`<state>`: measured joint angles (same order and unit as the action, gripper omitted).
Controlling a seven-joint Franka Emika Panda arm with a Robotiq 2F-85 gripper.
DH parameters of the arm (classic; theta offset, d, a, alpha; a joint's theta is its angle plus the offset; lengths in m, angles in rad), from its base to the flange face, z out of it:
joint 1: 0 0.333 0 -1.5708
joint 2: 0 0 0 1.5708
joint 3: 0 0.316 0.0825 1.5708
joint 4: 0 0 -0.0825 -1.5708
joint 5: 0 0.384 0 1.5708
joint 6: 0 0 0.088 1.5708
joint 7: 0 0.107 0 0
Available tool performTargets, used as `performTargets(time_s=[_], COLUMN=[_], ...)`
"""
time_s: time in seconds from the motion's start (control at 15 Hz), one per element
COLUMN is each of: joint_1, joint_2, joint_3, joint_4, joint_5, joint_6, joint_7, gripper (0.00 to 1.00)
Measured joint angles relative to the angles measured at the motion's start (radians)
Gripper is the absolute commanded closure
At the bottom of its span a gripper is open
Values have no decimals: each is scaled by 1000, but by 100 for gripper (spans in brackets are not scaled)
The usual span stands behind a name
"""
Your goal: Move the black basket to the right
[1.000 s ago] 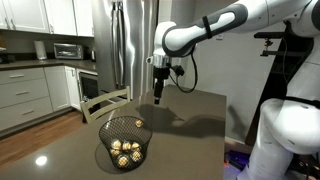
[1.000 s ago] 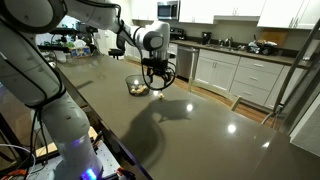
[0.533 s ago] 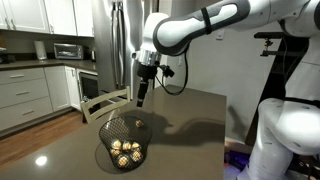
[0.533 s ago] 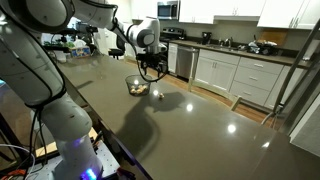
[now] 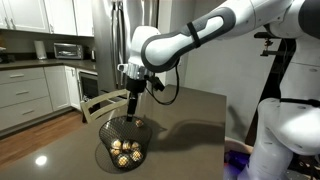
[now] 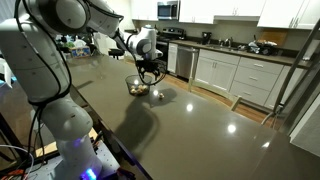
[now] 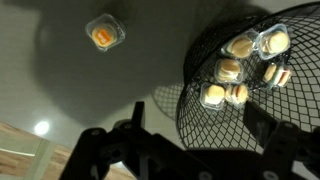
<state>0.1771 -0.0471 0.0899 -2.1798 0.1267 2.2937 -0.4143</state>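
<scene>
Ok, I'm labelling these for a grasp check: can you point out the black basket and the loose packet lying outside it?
black basket (image 7: 195,130), wrist view, on its wire-mesh wall.
loose packet (image 7: 105,33), wrist view, on its orange middle.

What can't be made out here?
- Jaws' gap on the gripper: too small in both exterior views; dark, cut off by the bottom edge in the wrist view.
- Whether it touches the basket: too small in an exterior view.
</scene>
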Motion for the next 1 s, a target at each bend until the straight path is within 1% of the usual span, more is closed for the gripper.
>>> performTargets(time_s=[0.13, 0.2, 0.67, 0.8, 0.93, 1.0], joint_1=[-2, -3, -6, -6, -6, -6], joint_2=[19, 26, 47, 50, 52, 52], joint_3=[1, 1, 1, 1, 1, 1], joint_4=[0, 0, 0, 0, 0, 0], joint_5=[-1, -2, -2, -2, -1, -1], joint_6=[0, 0, -1, -2, -6, -14], joint_7=[-15, -22, -60, -68, -74, -76], gripper=[25, 33, 80, 92, 96, 96])
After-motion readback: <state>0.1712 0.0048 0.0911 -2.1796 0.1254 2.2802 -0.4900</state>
